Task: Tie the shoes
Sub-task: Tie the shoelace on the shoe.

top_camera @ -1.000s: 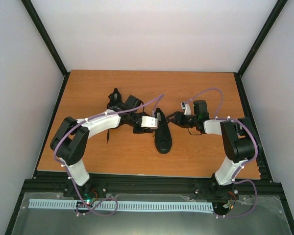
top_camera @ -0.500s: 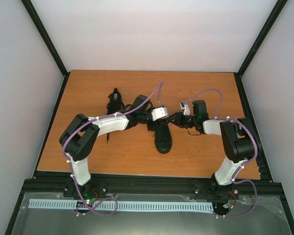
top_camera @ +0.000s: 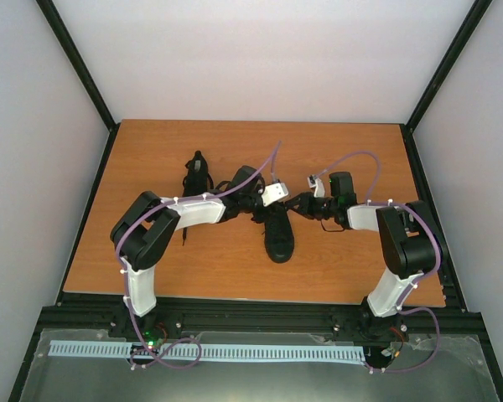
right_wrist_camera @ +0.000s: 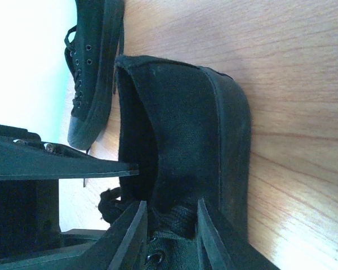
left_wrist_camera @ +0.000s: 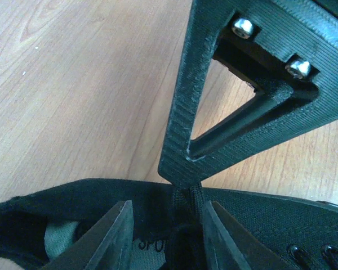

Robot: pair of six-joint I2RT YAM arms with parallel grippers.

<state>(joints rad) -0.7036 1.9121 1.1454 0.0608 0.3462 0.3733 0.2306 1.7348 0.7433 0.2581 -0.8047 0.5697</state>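
Note:
One black shoe [top_camera: 278, 234] lies at the table's middle, toe toward me. The other shoe [top_camera: 197, 172] lies further back on the left and also shows in the right wrist view [right_wrist_camera: 93, 67]. Both grippers meet over the middle shoe's heel opening. My left gripper [top_camera: 271, 203] [left_wrist_camera: 166, 233] stands open, its fingers on either side of two black lace strands [left_wrist_camera: 186, 216] without pinching them. Those strands run up to a fingertip of the right gripper [left_wrist_camera: 183, 174]. My right gripper [top_camera: 295, 203] [right_wrist_camera: 170, 233] is part open around a bunch of lace [right_wrist_camera: 177, 216] at the shoe's collar [right_wrist_camera: 174, 112].
The wooden table [top_camera: 176, 254] ends in a black frame rail at the near edge. A thin loose lace [top_camera: 184, 234] trails from the far shoe toward the left arm. White walls enclose the table on three sides.
My left arm has swung its gripper right and back, over the middle shoe's heel, and its jaws have narrowed around the lace. The right jaws have narrowed around the lace; that arm hardly moved.

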